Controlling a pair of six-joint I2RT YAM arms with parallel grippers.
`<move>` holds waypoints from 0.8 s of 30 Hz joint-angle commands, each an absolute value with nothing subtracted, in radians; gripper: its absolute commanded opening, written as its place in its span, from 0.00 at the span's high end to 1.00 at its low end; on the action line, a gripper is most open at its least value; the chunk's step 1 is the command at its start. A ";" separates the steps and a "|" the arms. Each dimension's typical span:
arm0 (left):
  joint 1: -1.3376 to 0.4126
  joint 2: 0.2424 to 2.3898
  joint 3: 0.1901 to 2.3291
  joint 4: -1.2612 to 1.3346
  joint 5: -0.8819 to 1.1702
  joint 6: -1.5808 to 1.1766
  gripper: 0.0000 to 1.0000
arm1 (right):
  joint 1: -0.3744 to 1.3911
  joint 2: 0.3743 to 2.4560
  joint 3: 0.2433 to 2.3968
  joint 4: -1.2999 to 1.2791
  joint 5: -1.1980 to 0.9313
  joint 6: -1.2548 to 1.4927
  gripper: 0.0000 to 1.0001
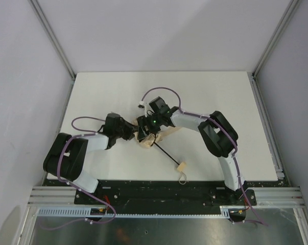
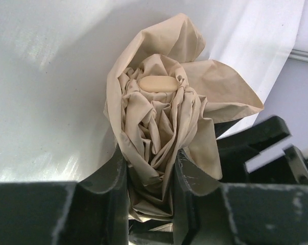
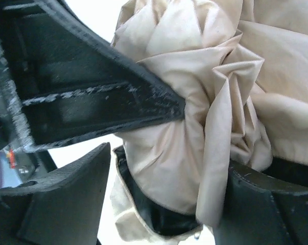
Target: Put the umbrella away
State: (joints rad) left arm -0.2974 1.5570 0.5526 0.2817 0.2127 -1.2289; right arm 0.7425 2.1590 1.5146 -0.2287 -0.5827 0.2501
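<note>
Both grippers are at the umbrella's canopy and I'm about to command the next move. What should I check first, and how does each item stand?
1. Left gripper clamped on the canopy: ok, the fabric is pinched in it.
2. Right gripper grip: not ok, it is open. Fabric fills its gap, but no squeeze is evident.
3. Canopy gathered tight: not ok, loose flaps stick out of the bundle.
4. Shaft collapsed: not ok, it runs out from the canopy to the knob handle.
5. Knob handle free of both arms: ok, it lies alone on the table.
</note>
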 commanded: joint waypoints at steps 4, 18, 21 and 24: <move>-0.309 1.586 0.494 0.076 0.113 -1.134 0.92 | 0.833 1.953 1.454 -0.265 -0.163 0.153 0.20; -0.309 1.572 0.490 0.072 0.166 -1.171 0.91 | 1.079 2.151 1.521 -0.211 0.458 0.105 0.25; -0.309 1.565 0.492 0.072 0.183 -1.181 0.91 | 1.084 2.164 1.483 -0.174 0.513 0.088 0.31; -0.309 1.558 0.494 0.072 0.205 -1.190 0.91 | 1.070 2.193 1.468 -0.163 0.529 0.072 0.42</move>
State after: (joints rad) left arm -0.2874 1.5436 0.5392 0.2790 0.2119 -1.2243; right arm 1.0832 2.1006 1.4963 -0.2146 0.4450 0.0883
